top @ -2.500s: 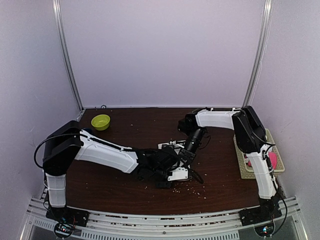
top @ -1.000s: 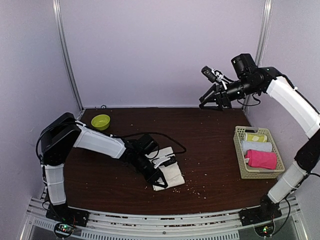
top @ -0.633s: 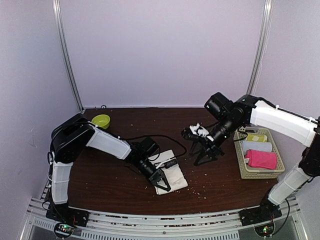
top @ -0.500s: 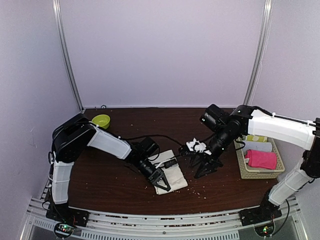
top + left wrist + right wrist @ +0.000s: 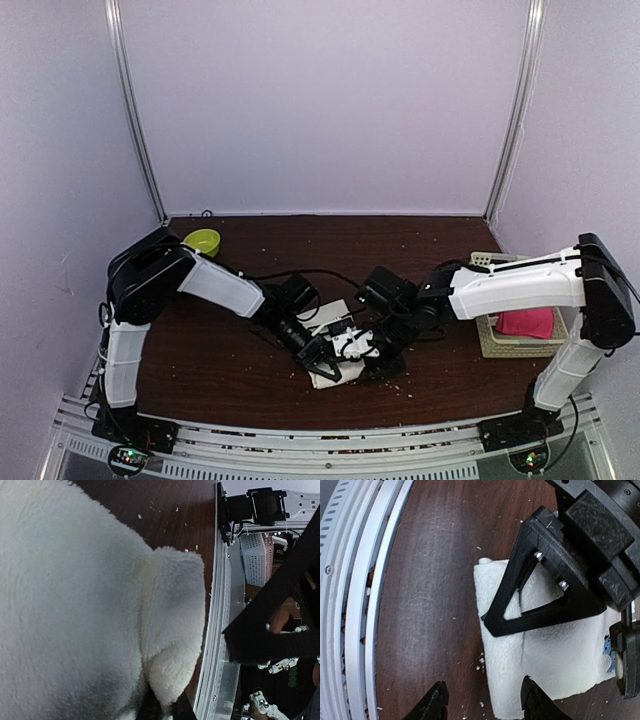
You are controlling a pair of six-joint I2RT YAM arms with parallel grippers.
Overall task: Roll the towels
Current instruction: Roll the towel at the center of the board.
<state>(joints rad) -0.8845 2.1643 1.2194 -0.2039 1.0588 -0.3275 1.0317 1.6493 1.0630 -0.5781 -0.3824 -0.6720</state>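
Observation:
The cream towel (image 5: 325,377) lies folded on the dark table near the front edge. My left gripper (image 5: 322,360) is shut on a fold of the cream towel (image 5: 90,605), which fills the left wrist view, and the left gripper (image 5: 162,707) pinches its corner. My right gripper (image 5: 482,702) stands open, low over the cream towel (image 5: 555,660); one finger is over bare wood, the other over the cloth. A small blue mark (image 5: 609,655) shows at the towel's far end. The pink towel (image 5: 527,322) lies in the basket (image 5: 488,345) on the right.
A yellow-green bowl (image 5: 202,241) stands at the back left. The metal rail (image 5: 365,605) at the table's front edge runs close beside the towel. Crumbs dot the wood around it. The left arm's black finger frame (image 5: 540,590) lies across the towel just ahead of my right gripper.
The right arm has swung down from high at the back right to the cream towel, next to the left gripper. The left gripper has kept its hold on the towel.

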